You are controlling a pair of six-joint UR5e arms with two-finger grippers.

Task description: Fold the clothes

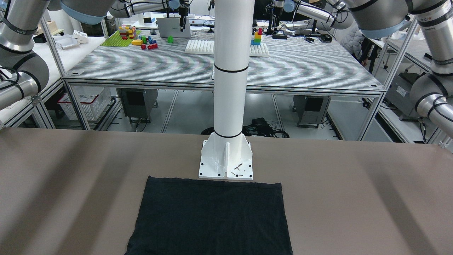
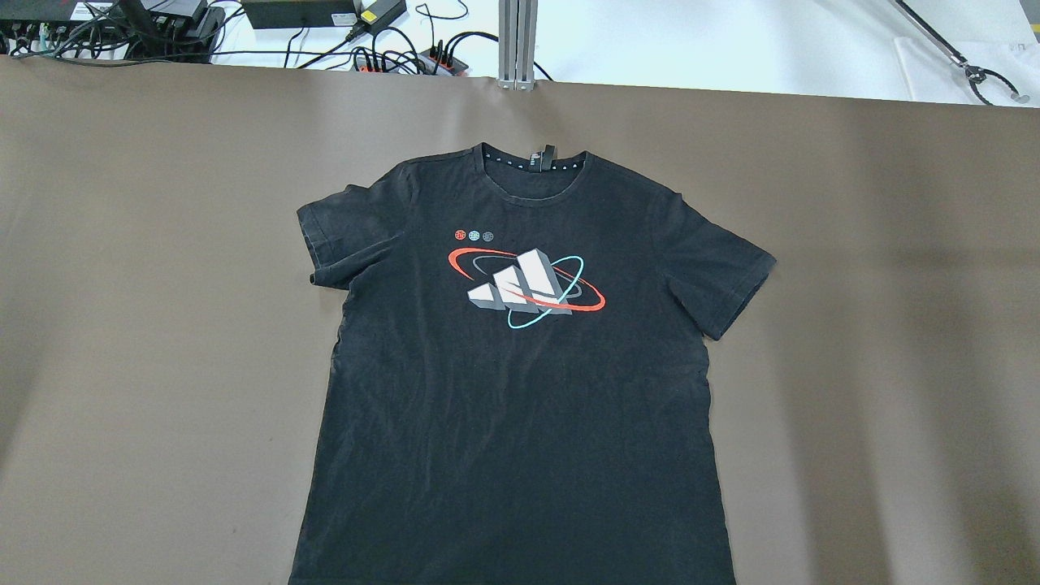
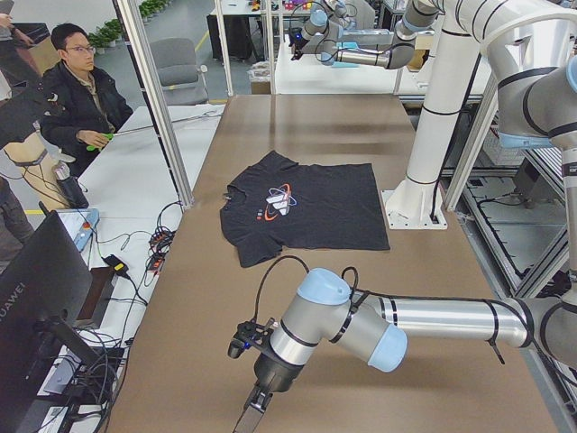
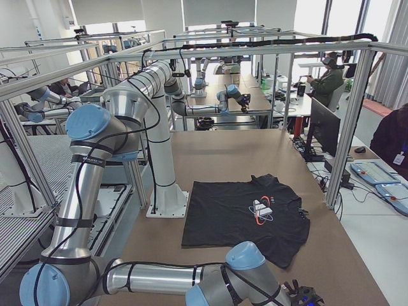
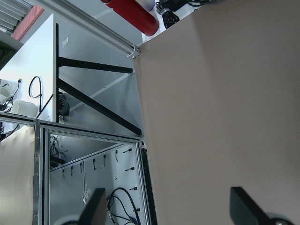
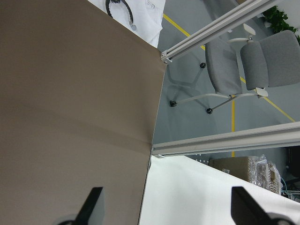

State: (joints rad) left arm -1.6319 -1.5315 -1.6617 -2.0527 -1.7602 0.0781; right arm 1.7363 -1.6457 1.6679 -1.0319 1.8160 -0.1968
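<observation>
The clothes are one black T-shirt with a red, white and teal print on the chest. It lies flat and spread out on the brown table, collar toward the far edge, hem toward the white post. It also shows in the front-facing view and both side views. My left gripper is open and empty, over the table's left end near its edge, far from the shirt. My right gripper is open and empty, over the table's right end by its edge.
The white post stands on its base plate right at the shirt's hem. Cables and power strips lie beyond the far edge. An operator sits off the table's far side. A grey chair stands past the right end.
</observation>
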